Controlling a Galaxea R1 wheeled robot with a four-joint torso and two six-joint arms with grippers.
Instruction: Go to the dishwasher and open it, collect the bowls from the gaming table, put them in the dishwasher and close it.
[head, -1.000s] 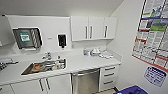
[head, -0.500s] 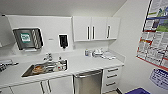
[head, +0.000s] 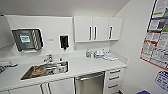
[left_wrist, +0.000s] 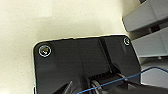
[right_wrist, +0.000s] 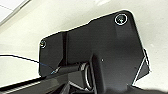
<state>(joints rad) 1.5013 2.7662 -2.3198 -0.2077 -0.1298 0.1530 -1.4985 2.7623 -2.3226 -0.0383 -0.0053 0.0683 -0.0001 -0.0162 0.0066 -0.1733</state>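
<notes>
Presently we face the dishwasher (head: 89, 83) at 6 o'clock, door closed. We judge it stiff and heavy; grasp its bar handle (head: 90, 76) centrally. Gripper states: cannot tell.

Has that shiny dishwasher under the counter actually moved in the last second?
No. The dishwasher sits where it was between the sink and the white drawers; the whole picture shifted, so the camera moved.

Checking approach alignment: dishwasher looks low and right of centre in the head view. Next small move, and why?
Probably drive forward, veering slightly right: the dishwasher sits shut under the counter, right of centre and cut off by the head view's lower edge, apparently beyond arm's reach.
</notes>
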